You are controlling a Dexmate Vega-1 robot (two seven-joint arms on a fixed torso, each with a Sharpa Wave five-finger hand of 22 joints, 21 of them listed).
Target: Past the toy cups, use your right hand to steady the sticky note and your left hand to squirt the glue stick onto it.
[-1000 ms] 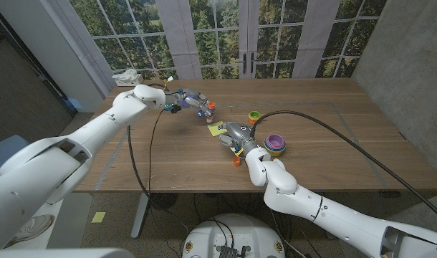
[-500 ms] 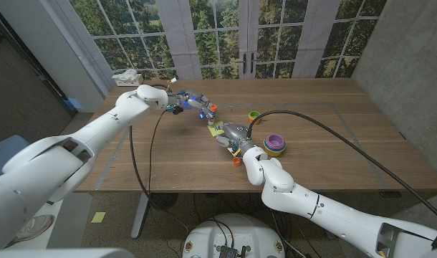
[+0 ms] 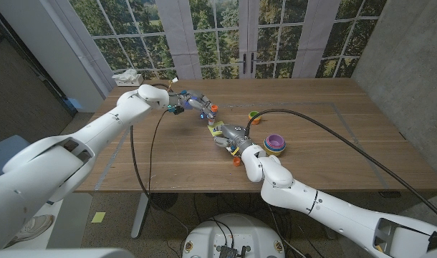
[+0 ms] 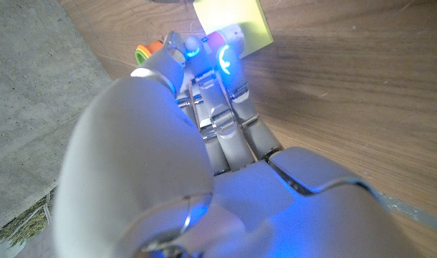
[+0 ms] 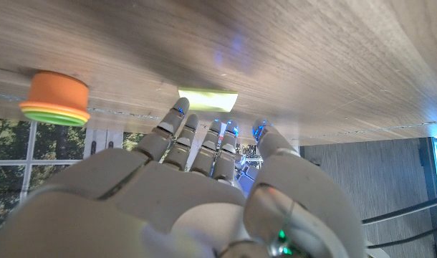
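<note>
Closing in, my left hand grips the glue stick just beside the sticky note on the table past the toy cups, while my right hand, fingers spread, reaches the note; gluing isn't done, I reckon.

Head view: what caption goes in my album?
Left hand holds a glue stick by the yellow note; right hand reaches it.
</note>
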